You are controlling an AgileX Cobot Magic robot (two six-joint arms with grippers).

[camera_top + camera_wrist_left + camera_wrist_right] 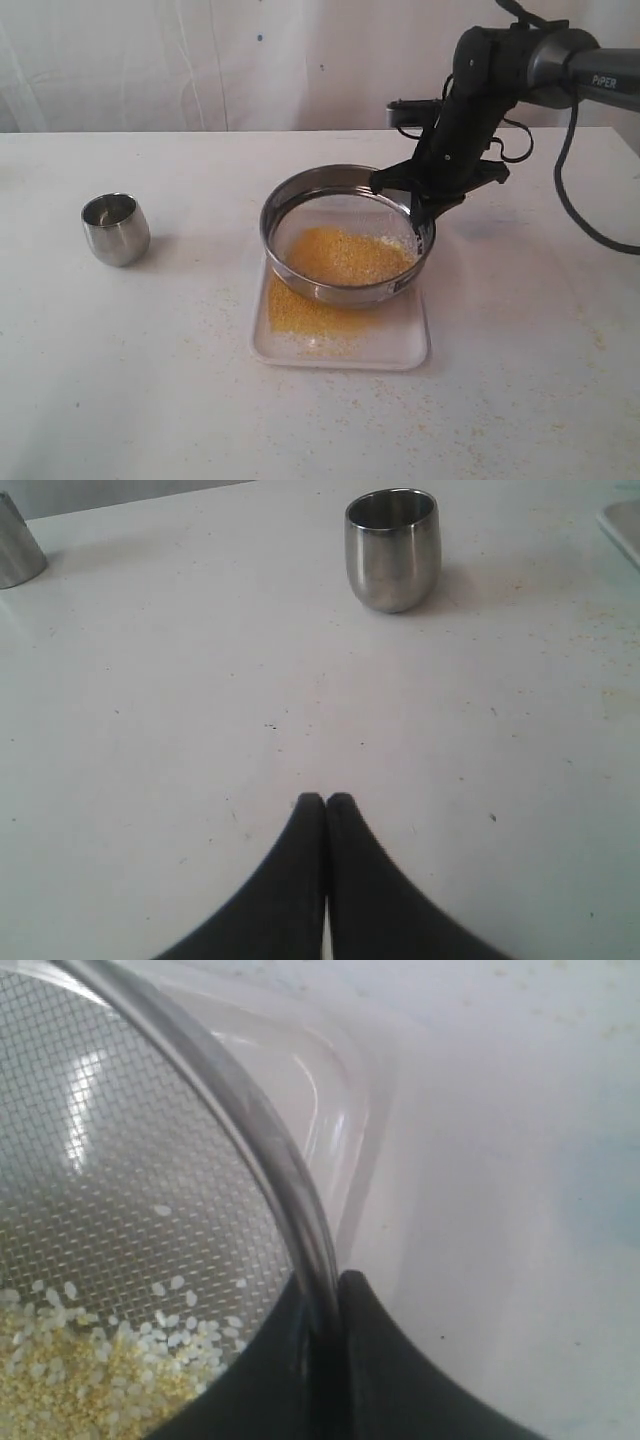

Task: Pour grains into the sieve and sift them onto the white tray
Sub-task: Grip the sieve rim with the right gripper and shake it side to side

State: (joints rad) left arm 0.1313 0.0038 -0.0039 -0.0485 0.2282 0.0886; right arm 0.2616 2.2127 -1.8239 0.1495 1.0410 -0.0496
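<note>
The round steel sieve [340, 235] hangs tilted over the white tray [400, 345], its right wall pinched by my right gripper [420, 215]. Yellow grains [345, 255] lie heaped in the sieve's lower front part, and a second patch of grains [305, 315] has fallen onto the tray below. Up close, the sieve rim [270, 1150] runs between the shut fingers of my right gripper [330, 1290], with whitish and yellow grains [60, 1360] on the mesh and the tray's corner [340, 1100] beneath. My left gripper [325, 800] is shut on nothing, low over bare table.
A small rounded steel cup [115, 228] stands upright at the left, also seen as the cup [392, 548] ahead of my left gripper. Another steel object [15, 545] shows at that view's edge. Stray grains dot the table around the tray.
</note>
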